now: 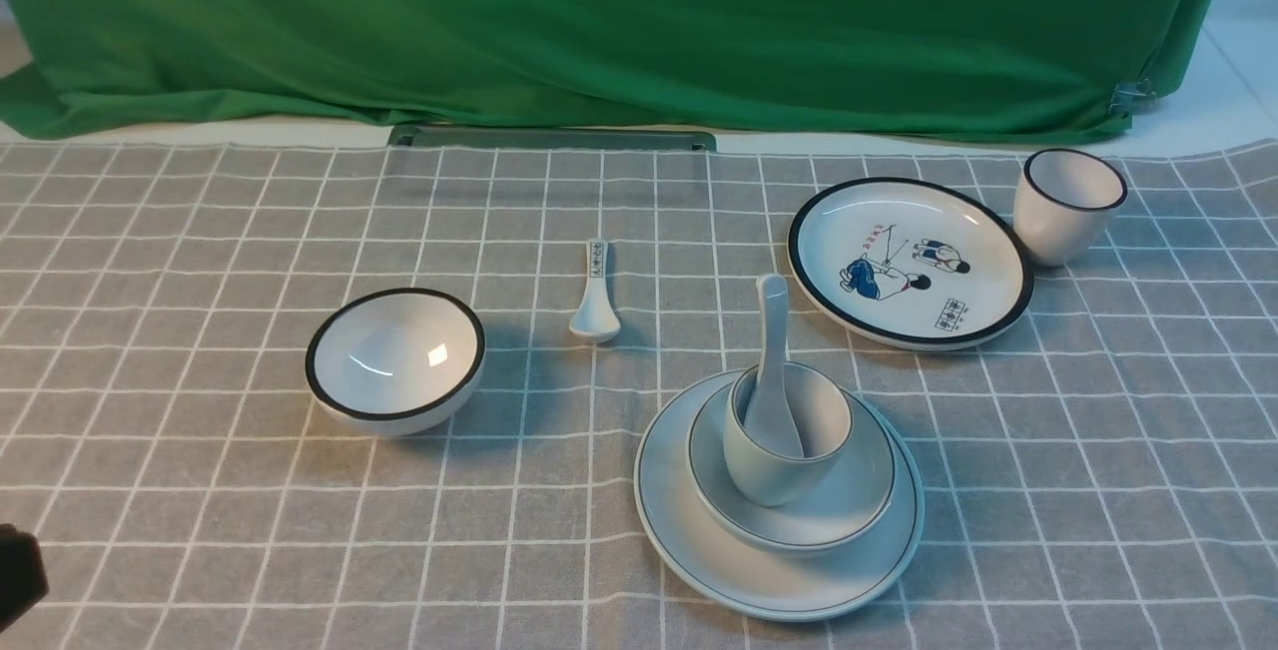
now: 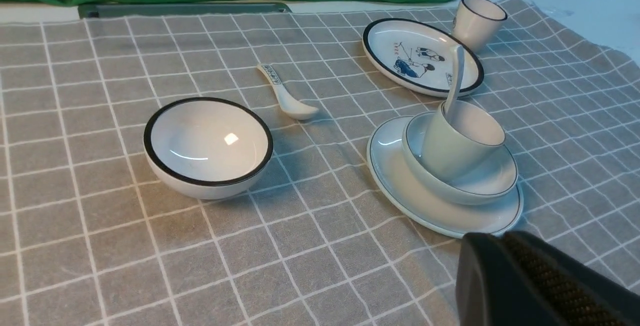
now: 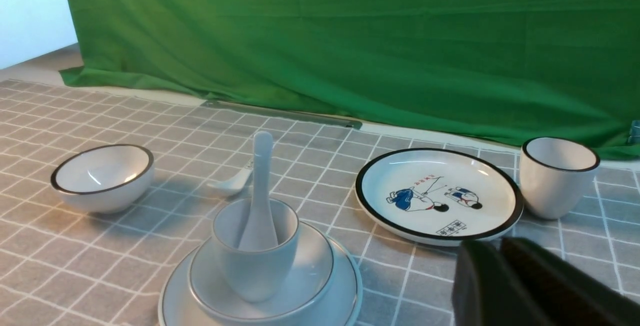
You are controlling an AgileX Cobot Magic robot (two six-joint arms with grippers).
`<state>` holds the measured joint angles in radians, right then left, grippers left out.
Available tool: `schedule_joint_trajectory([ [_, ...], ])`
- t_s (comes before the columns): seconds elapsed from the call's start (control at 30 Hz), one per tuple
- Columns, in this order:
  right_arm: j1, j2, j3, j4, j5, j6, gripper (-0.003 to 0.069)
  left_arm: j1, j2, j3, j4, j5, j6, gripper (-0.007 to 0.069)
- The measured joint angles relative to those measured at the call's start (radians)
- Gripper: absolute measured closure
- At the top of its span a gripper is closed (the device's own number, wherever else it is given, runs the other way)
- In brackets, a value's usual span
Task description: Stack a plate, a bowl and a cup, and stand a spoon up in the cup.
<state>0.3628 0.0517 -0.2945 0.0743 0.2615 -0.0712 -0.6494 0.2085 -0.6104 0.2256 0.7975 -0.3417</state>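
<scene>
White glazed ceramic made up the finished stack: the large plain white round plate (image 1: pixel 699 530) lay on the grey checked cloth surface (image 1: pixel 200 490), the shallow pale bowl (image 1: pixel 859 490) sat in it, the small handleless white cup (image 1: pixel 769 470) stood in the bowl, and the plain white glossy soup spoon (image 1: pixel 772 350) stood in the cup, handle up.

The left gripper (image 2: pixel 537 281) and the right gripper (image 3: pixel 515 286) each showed two dark fingers pressed together, jaws clenched on nothing and apart from the stack. The front view caught only a dark corner of the left arm. Only the wrist views showed the jaws; the front view too showed the stack from above.
</scene>
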Motion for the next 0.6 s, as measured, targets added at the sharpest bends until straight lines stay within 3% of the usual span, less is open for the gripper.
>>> schedule_joint_trajectory([
  [0.13,0.000,0.000,0.000,0.000,0.000,0.004,0.0571,0.000,-0.001,0.012,-0.009,-0.096,0.031,0.0613],
  [0.27,0.000,0.000,0.000,0.000,0.000,0.004,0.0569,0.050,-0.023,0.092,-0.162,-0.317,0.292,0.0613],
  [0.3,0.000,0.000,0.000,0.000,0.000,0.004,0.0569,0.056,-0.023,0.099,-0.173,-0.328,0.309,0.0613],
  [0.4,0.000,0.000,0.000,0.000,0.000,0.004,0.0568,0.175,-0.070,0.224,-0.303,-0.478,0.474,0.0613],
  [0.5,0.000,0.000,0.000,0.000,0.000,0.004,0.0561,0.345,-0.141,0.398,-0.343,-0.600,0.497,0.0611],
  [0.6,0.000,0.000,0.000,0.000,0.000,0.004,0.0554,0.476,-0.194,0.525,-0.350,-0.629,0.495,0.0612],
])
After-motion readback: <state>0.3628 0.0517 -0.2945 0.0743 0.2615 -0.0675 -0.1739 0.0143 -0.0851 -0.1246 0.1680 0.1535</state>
